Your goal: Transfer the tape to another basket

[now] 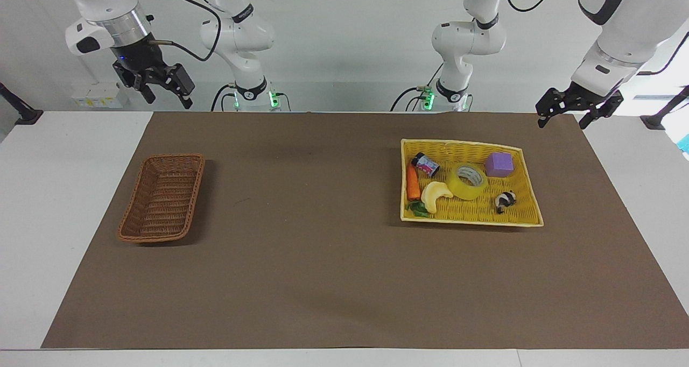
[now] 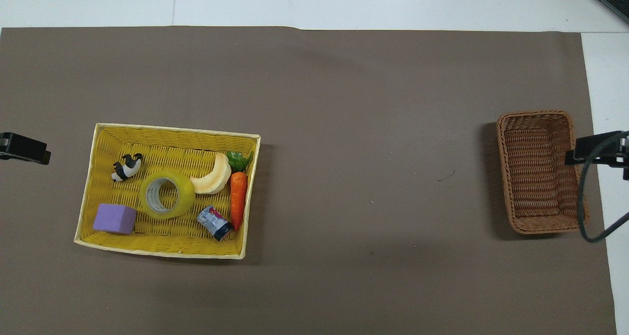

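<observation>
The wide roll of translucent yellow packing tape (image 1: 469, 181) lies flat, core hole up, near the middle of the flat bright yellow woven tray (image 1: 525, 219), which sits on the brown mat (image 1: 323, 281) toward the left arm's end of the table. In the tray around the tape are a pale curved banana-like piece (image 1: 435, 195) touching the roll, an orange toy carrot (image 1: 413, 183) along the tray's edge, a small dark printed can (image 1: 425, 164), a purple foam cube (image 1: 499, 164) and a little black-and-white figure (image 1: 505, 200).

The small rectangular brown woven wicker basket (image 1: 162, 197) stands well apart from the tray, toward the right arm's end, with nothing in it.

The left gripper (image 1: 563, 115) hangs raised, pointing down, over the mat's edge near the tray, fingers apart and holding nothing. The right gripper (image 1: 168, 99) hangs raised over the table's edge near the basket, pointing straight down, fingers likewise apart and holding nothing.
</observation>
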### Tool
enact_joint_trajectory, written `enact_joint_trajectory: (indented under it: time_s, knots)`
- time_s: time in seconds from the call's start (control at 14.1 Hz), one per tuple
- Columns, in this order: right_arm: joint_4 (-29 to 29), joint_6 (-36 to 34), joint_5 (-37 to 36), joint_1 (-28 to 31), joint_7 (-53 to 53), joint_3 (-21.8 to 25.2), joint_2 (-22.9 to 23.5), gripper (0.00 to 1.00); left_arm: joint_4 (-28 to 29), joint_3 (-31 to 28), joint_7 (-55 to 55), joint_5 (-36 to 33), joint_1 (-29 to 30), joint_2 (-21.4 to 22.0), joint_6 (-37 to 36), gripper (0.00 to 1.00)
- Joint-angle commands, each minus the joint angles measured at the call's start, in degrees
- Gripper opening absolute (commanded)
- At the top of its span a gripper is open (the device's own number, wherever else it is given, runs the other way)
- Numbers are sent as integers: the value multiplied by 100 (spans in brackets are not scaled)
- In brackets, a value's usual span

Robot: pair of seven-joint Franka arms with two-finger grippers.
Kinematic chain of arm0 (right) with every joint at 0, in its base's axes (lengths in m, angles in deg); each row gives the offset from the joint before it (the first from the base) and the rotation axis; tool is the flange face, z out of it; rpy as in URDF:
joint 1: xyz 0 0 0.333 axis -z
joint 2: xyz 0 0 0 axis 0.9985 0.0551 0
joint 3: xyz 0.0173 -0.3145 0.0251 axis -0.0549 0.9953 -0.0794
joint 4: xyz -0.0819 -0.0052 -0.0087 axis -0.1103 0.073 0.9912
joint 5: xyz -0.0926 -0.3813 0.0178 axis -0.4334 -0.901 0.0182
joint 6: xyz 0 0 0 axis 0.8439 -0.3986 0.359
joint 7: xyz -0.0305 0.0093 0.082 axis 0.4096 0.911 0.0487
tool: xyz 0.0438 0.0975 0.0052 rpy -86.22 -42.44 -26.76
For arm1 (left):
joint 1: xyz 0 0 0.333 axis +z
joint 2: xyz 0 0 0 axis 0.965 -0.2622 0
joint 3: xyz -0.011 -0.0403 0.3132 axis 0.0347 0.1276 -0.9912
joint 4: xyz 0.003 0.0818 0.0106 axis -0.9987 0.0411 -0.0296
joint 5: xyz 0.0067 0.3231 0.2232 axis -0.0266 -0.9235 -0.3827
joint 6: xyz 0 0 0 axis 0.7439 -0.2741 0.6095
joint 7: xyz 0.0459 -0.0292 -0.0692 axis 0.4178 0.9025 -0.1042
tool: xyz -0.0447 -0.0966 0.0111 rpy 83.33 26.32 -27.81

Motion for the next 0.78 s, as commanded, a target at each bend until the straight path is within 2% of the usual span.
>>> enact_joint_trajectory:
  time_s: [0.0,0.71]
  knots:
    - [-108,25,-19,37,-109,-29,-102,100,166,-44,-74,-3,-39,132,-107,100]
    - [-108,25,-19,37,-109,-29,-102,100,185,-44,-65,6,-57,133,-72,100]
